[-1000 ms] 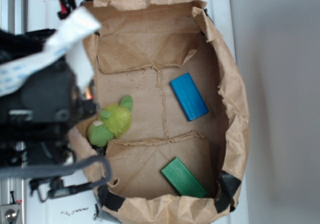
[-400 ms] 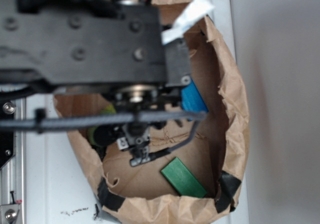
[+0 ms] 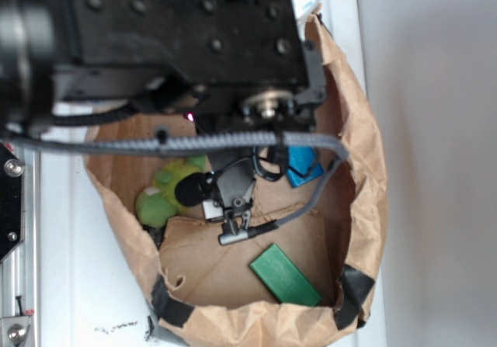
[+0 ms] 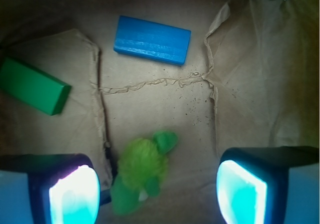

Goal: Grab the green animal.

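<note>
Spread wide and holding nothing, the black gripper [image 4: 160, 191] hangs over the floor of the crumpled brown paper bag [image 3: 365, 176], its two glowing pale pads [image 4: 75, 194] showing at the bottom corners of the wrist view. Between those pads — nearer the one on the picture's left, not touching either — lies the small fuzzy green animal [image 4: 142, 171], a plush toy with a yellow-green body and a darker green head pointing down and to the left in that view. It rests on the brown paper beside a raised fold seam.

Beyond the green animal, well apart from it, a flat blue rectangular block [image 4: 152, 39] lies on the bag floor. Off to the upper left of the toy in the wrist view, a flat dark green rectangular block [image 4: 32, 86] sits partly in shadow.

From the exterior view, the black arm and its grey braided cable [image 3: 194, 141] cover most of the bag's upper half — the green animal [image 3: 159, 196] peeks out under them, against the bag's left wall.
</note>
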`<state>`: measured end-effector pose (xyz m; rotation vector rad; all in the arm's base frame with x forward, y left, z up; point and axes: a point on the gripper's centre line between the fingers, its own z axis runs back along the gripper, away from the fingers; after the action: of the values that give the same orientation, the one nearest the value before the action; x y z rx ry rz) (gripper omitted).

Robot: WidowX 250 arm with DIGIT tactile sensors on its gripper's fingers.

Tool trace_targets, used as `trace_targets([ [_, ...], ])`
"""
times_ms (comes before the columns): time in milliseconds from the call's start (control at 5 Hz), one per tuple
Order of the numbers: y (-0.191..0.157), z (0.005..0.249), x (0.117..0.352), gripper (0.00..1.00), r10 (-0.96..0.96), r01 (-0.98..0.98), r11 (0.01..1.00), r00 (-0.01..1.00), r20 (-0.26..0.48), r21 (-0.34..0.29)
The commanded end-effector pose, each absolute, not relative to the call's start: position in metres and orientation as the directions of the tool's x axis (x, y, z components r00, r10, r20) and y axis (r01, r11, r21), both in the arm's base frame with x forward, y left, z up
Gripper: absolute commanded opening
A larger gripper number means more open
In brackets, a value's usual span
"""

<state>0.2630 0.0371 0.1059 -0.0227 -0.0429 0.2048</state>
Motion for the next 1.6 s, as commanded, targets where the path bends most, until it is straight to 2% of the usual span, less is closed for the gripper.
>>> trace_targets([
  [0,0.044,0.102,0.251,1.00,0.246,-0.246,0.969,0.968,0.040,0.006],
  [200,0.041,0.105,0.248,1.00,0.355,-0.354,0.935,0.935,-0.010,0.029],
  [400,0.034,0.104,0.241,1.00,0.351,-0.350,0.936,0.936,-0.014,0.049],
  [600,0.016,0.099,0.193,1.00,0.445,-0.445,0.895,0.895,-0.006,-0.016],
  [1400,0.016,0.099,0.193,1.00,0.445,-0.445,0.895,0.895,-0.006,-0.016],
])
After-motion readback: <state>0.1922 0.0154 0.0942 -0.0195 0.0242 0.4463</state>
